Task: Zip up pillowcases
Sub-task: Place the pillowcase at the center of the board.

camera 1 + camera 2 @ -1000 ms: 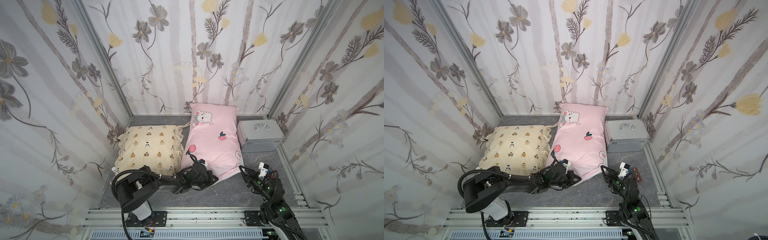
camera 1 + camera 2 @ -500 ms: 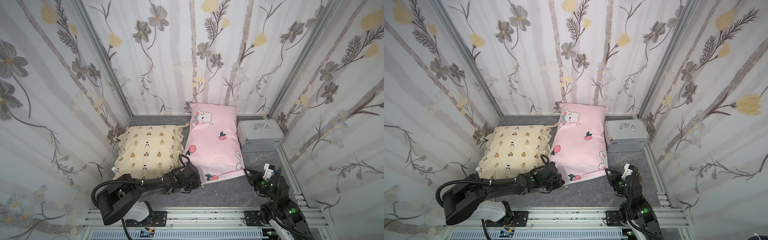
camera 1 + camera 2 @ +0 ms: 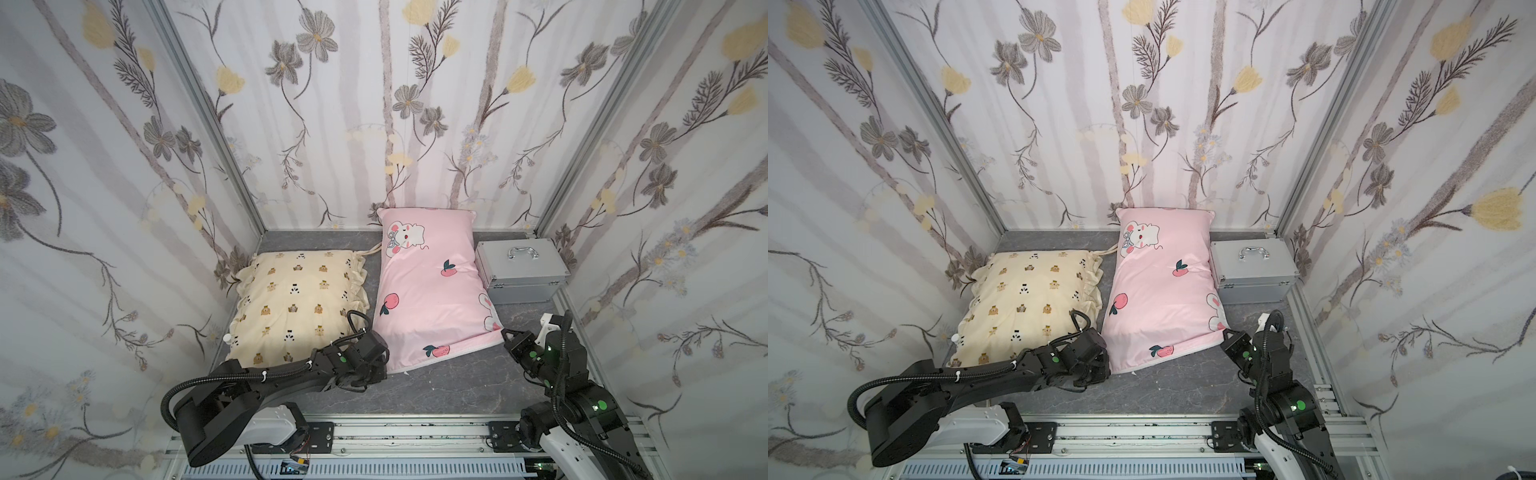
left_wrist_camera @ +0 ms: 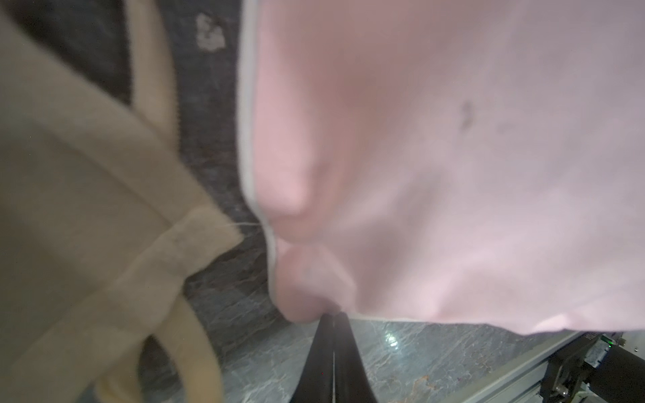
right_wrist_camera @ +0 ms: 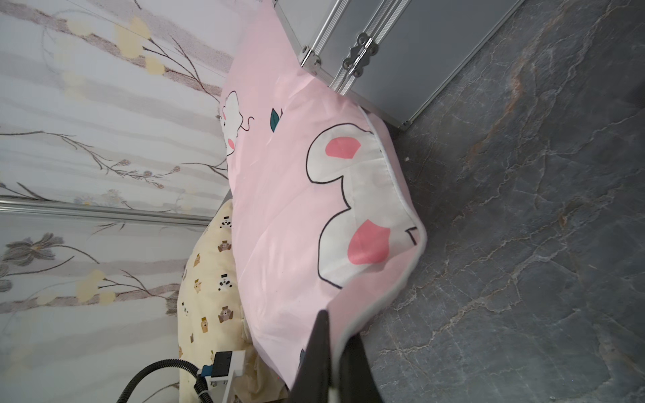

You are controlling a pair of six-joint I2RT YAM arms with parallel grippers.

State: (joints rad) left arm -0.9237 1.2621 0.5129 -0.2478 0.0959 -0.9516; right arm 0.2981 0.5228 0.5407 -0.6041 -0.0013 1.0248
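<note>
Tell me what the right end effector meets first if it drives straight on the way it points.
The pink pillowcase: the right end effector is shut on its near corner hem, so straight on likely means deeper into that pillow. What lies beyond is unclear.

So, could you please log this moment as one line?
left fingers: pinching pink pillowcase near-left corner | right fingers: pinching near-right corner | cream pillowcase: ungripped

Both top views look down from high at the front over the whole bench (image 3: 436,388), while each wrist camera looks close-up at the pink pillow (image 4: 453,157).
</note>
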